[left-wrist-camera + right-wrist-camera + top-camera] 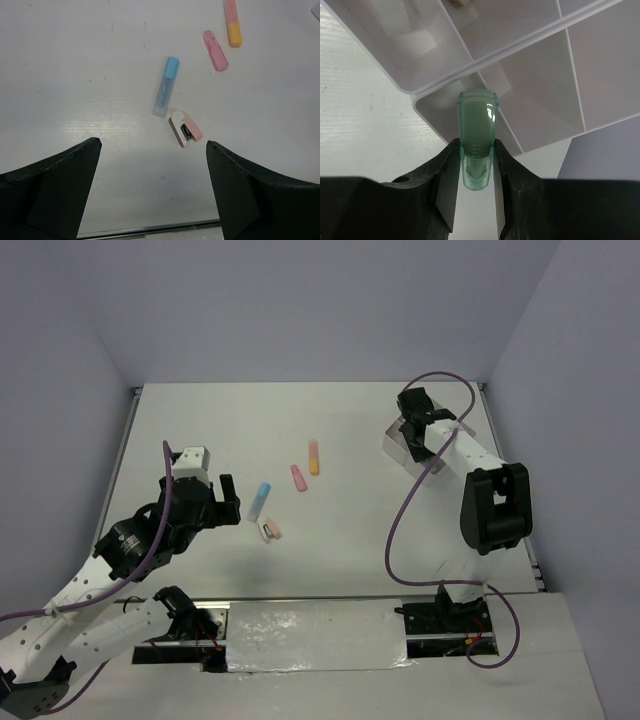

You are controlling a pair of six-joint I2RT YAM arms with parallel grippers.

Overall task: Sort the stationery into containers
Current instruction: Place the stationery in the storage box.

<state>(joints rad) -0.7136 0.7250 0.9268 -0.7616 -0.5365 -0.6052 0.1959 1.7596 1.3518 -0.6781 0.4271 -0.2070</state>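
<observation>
My right gripper is shut on a translucent green piece, which points out over a corner compartment of the white divided tray. From above, the right gripper covers most of the tray at the back right. Four pieces of stationery lie mid-table: a blue piece, a small pink-and-white stapler, a pink piece and an orange piece. My left gripper hovers open just left of the blue piece and the stapler, with nothing between its fingers.
A beige item shows at the top edge of the right wrist view, inside a far tray compartment. The pink piece and orange piece lie beyond the left gripper. Walls close in the table at the back and both sides.
</observation>
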